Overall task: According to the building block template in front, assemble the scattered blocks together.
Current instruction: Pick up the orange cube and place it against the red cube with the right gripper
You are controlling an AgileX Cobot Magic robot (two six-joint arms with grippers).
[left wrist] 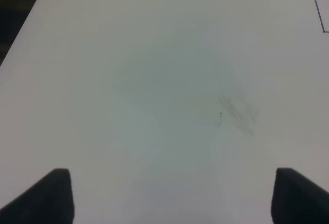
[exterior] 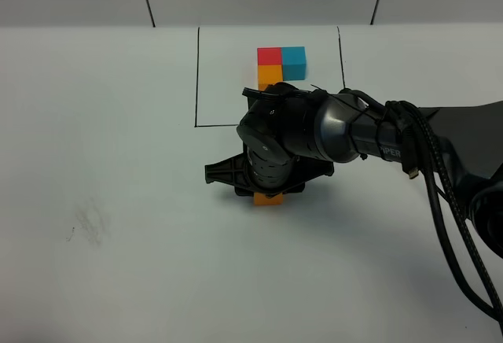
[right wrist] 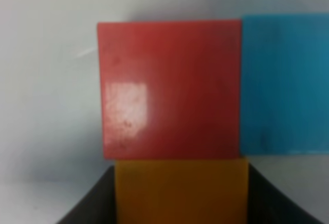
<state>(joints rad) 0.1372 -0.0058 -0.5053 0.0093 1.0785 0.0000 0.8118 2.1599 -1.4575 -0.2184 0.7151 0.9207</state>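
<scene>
The building block template sits inside a black drawn rectangle (exterior: 196, 75) at the back: red cube (exterior: 269, 56), blue cube (exterior: 294, 61), orange cube (exterior: 269, 74). My right gripper (exterior: 267, 179) reaches across the middle, in front of the rectangle. It is shut on the scattered orange block (exterior: 268, 198) (right wrist: 180, 190), with a dark finger (right wrist: 92, 201) on each side. This block butts against the scattered red block (right wrist: 169, 88). The light blue block (right wrist: 285, 82) sits flush beside the red one. The high view hides both under the gripper. My left gripper (left wrist: 175, 198) is open over bare table.
A faint grey smudge (exterior: 86, 223) (left wrist: 237, 112) marks the white table at the left. The right arm's black body and cables (exterior: 440, 193) span the right side. A corner of the drawn rectangle (left wrist: 324, 29) shows in the left wrist view.
</scene>
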